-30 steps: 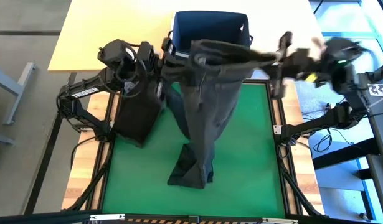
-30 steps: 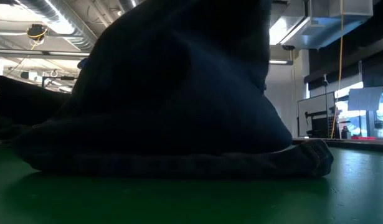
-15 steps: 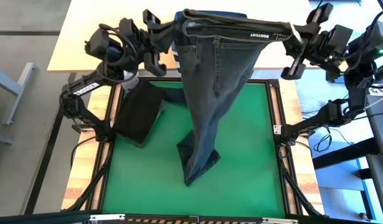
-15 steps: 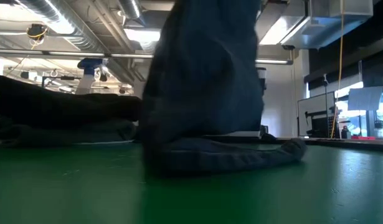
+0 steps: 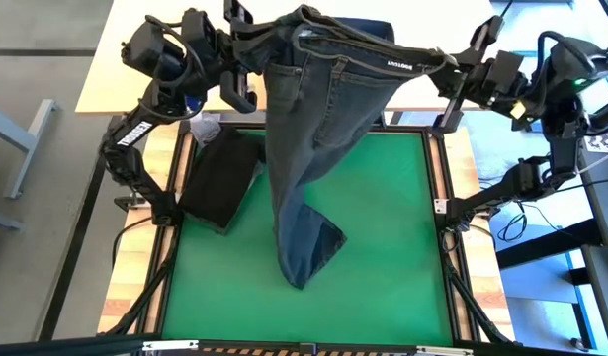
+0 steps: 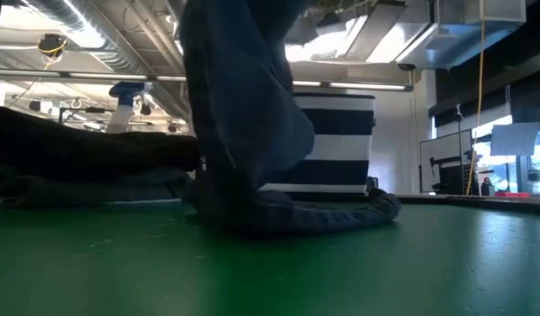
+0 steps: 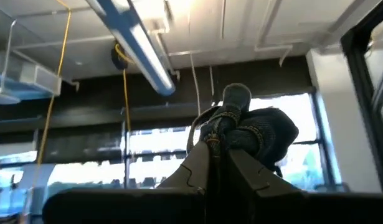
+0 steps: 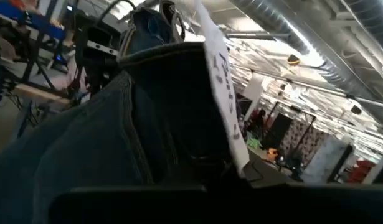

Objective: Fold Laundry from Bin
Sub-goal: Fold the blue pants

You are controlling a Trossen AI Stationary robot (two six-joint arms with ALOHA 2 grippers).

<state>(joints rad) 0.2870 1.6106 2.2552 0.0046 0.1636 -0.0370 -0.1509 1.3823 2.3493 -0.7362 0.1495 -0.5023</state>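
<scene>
A pair of dark blue jeans (image 5: 313, 129) from the laundry hangs over the green mat (image 5: 402, 247), stretched by its waistband between my two grippers. My left gripper (image 5: 246, 40) is shut on the waistband's left end and my right gripper (image 5: 450, 69) on its right end. The leg ends (image 5: 308, 247) lie crumpled on the mat, also seen in the low view (image 6: 296, 211). The striped navy bin (image 6: 335, 140) stands behind the jeans at the far edge, mostly hidden from above. My left gripper pinches a bunched wad of the jeans' waistband (image 7: 238, 127) between its two fingers (image 7: 197, 168), which slant upward. The jeans hang below it, legs reaching the mat. My right gripper holds the waistband's other end near the white label (image 8: 219, 81). The cloth leaves the fingers partly in view. The waistband runs nearly taut between the two grippers.
A black folded garment (image 5: 219, 178) lies on the mat's left side, seen in the low view as a dark heap (image 6: 85, 162). Free green mat lies to the right and near side of the leg ends.
Both grippers have risen and drawn apart, with the waistband stretched out between them. The jeans have been lifted from a lower, slacker hang into a long hang. Only the leg ends stay on the mat.
</scene>
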